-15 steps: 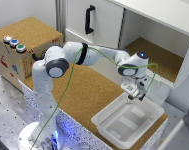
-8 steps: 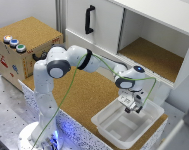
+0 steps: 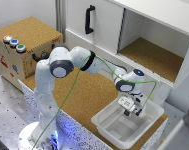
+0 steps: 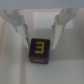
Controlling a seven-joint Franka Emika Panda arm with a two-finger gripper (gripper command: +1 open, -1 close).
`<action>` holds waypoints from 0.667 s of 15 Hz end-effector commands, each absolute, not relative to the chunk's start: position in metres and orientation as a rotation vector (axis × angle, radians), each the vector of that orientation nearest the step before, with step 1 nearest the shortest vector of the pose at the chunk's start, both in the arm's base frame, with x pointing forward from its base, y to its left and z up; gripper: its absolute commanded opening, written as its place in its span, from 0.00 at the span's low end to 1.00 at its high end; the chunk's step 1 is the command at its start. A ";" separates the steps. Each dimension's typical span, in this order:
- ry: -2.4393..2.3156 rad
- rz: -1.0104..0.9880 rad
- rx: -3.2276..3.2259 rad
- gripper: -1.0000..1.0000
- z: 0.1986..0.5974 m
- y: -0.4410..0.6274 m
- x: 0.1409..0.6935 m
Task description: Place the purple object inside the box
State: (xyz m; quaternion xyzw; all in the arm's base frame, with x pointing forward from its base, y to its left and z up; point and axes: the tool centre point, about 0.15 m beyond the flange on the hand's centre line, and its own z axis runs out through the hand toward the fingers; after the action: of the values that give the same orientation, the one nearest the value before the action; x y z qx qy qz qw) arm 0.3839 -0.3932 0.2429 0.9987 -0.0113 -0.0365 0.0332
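Your claw (image 3: 130,111) hangs down inside the white box (image 3: 108,124), which sits on the cork-topped desk (image 3: 84,97) at the exterior view's right. In the wrist view the two fingers (image 4: 24,33) stand closed on an object. Between and just beyond their tips, the purple object (image 4: 40,50), a dark cube with a yellow 3 on top, is held over the box floor.
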 end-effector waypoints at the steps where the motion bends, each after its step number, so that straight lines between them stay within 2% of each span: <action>1: -0.048 0.016 3.072 1.00 0.286 -0.384 0.395; 10: 0.272 0.316 3.147 1.00 0.391 -0.303 0.430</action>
State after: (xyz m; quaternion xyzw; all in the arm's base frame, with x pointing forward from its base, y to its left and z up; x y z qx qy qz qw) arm 0.4237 -0.3494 0.3291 0.9975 0.0302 0.0624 0.0133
